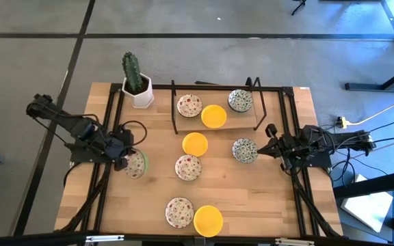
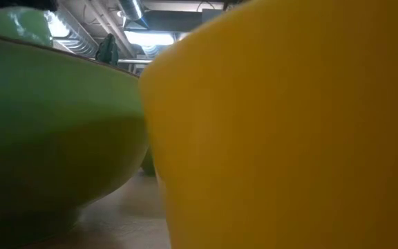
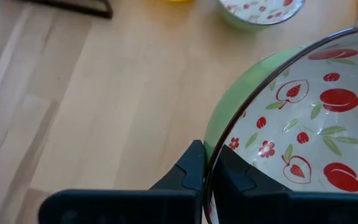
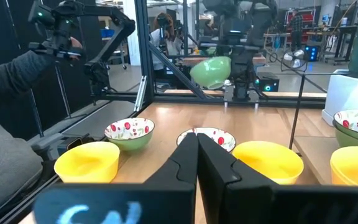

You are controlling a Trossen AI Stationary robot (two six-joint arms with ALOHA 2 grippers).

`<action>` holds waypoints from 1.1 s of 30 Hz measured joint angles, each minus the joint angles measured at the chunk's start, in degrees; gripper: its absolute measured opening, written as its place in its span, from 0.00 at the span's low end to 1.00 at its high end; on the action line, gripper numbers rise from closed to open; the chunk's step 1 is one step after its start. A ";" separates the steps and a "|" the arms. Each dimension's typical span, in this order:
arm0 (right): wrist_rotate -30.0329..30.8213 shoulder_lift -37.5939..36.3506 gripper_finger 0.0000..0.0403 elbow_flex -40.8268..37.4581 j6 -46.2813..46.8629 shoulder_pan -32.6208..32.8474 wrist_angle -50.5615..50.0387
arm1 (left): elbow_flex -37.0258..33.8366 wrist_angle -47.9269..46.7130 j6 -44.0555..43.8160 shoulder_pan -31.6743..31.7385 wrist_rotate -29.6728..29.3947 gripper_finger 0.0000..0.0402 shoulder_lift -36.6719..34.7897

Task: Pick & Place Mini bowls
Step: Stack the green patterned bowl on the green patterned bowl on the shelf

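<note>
Bowl rim pinched edge-on is the heart of it: a small round bowl, green outside and white inside with red fruit and flower speckles [image 3: 303,130], sits clamped between the left gripper [image 3: 205,177]'s fingers, one finger outside the wall and one inside. From above, this bowl [image 1: 135,165] is tipped on its side, clear of the wooden surface [image 1: 252,198], at about nine o'clock from the middle of the surface. The bowl extends away from the fingers toward the centre, so any placing move would, I judge, carry it that way.

Around it lie other mini bowls: a red-speckled one [image 1: 188,167] at centre, a plain yellow one [image 1: 195,143] just beyond it at twelve o'clock, and a dark wire rack [image 1: 176,109] holding three more at twelve o'clock on the surface. A green-grey patterned bowl [image 1: 244,149] rests at three o'clock, just beside the right gripper [image 1: 271,146], whose fingers are pressed together on nothing.

A green cactus in a white hexagonal pot [image 1: 137,87] stands at eleven o'clock. No readable writing shows.
</note>
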 joint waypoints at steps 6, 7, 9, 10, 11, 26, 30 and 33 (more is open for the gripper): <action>0.00 0.00 0.01 0.00 -0.33 0.00 0.02 | -1.91 -0.77 -0.93 0.02 -0.81 0.02 -2.03; 0.00 0.00 0.01 0.00 -0.64 0.02 0.16 | -1.91 -0.79 -0.89 0.02 -1.42 0.02 -2.21; 0.00 0.00 0.01 0.00 -1.62 0.00 0.90 | -1.91 -0.56 -0.91 0.24 -2.60 0.02 -2.43; 0.00 0.00 0.01 0.00 -1.77 0.01 1.16 | -1.90 -0.17 -0.91 0.75 -2.77 0.01 -2.55; 0.00 -0.02 0.01 0.00 -1.86 0.00 1.39 | -1.80 0.39 -0.84 1.46 -3.20 0.01 -2.63; -0.11 -0.02 0.01 0.00 -4.37 0.02 2.62 | 16.94 12.02 27.57 31.32 8.85 0.02 21.96; -0.15 -0.02 0.01 0.00 -3.60 0.02 2.36 | 30.13 14.72 32.06 39.46 6.71 0.02 31.95; -0.17 -0.02 0.01 0.00 -3.37 0.02 2.25 | 40.61 13.07 33.96 44.34 7.17 0.02 39.12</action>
